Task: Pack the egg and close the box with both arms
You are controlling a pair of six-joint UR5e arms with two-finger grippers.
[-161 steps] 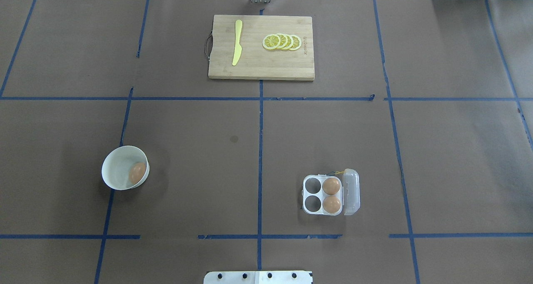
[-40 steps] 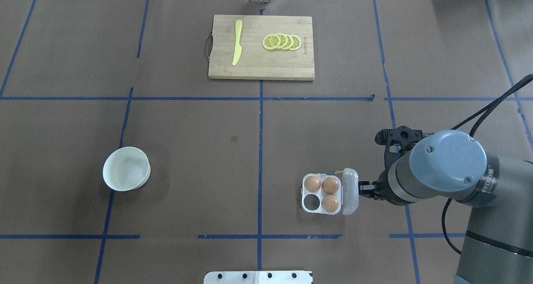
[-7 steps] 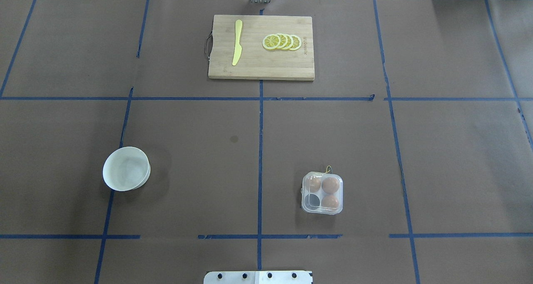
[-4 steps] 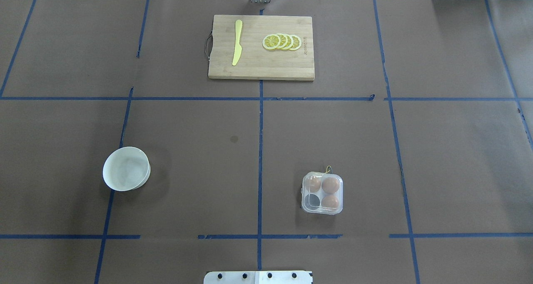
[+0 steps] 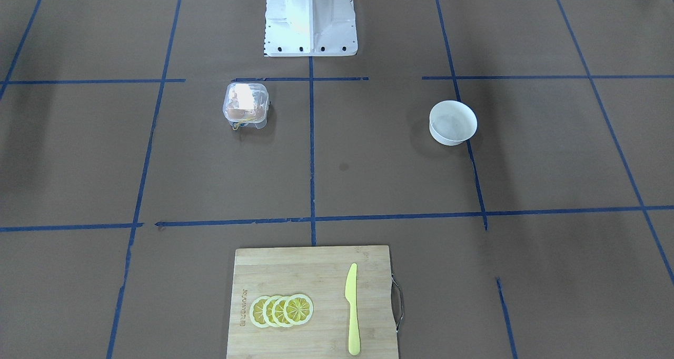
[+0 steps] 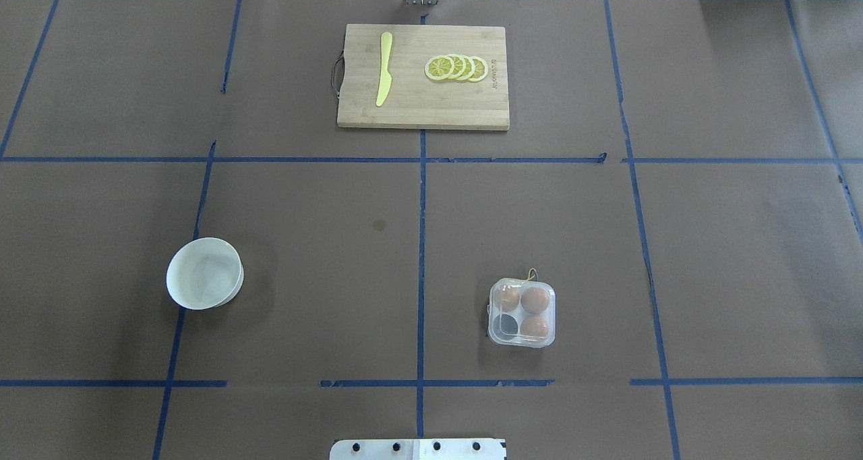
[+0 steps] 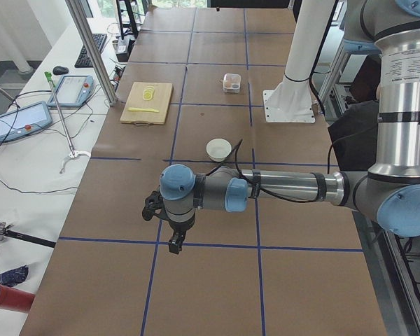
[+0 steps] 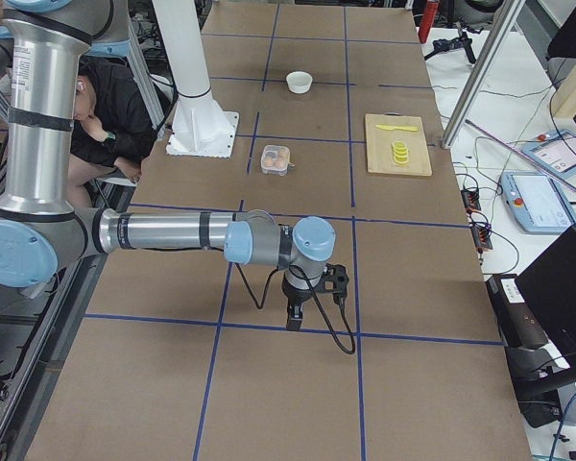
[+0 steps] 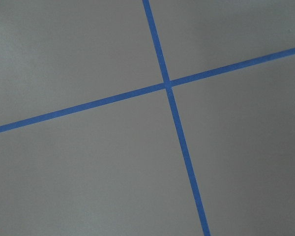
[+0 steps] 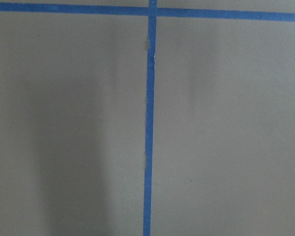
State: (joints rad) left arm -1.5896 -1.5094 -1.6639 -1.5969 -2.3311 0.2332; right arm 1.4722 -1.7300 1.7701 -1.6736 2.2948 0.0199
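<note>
The box (image 6: 522, 312) stands shut on the table (image 6: 741, 257), its clear lid down over the egg (image 6: 507, 298) and two like eggs (image 6: 537, 300). It is well apart from both claws. The left gripper (image 7: 175, 243) hangs at the table's end far beyond the white bowl (image 6: 204, 273), and the right gripper (image 8: 295, 317) hangs at the opposite end. Each points down over a blue tape line (image 6: 421, 244). Only the side views show them, so I cannot tell whether either is wide or narrow.

Brown paper covers the table, gridded in blue tape. Farther from both claws lies a wooden cutting board (image 6: 423, 102) with lemon slices (image 6: 457, 68) and a yellow knife (image 6: 383, 69). Its stamped mark is too small to read.

A white base block (image 5: 309, 17) stands behind the box. A white bench holds a tablet (image 7: 21, 120), and a seated person (image 8: 110, 106) is by the base.
</note>
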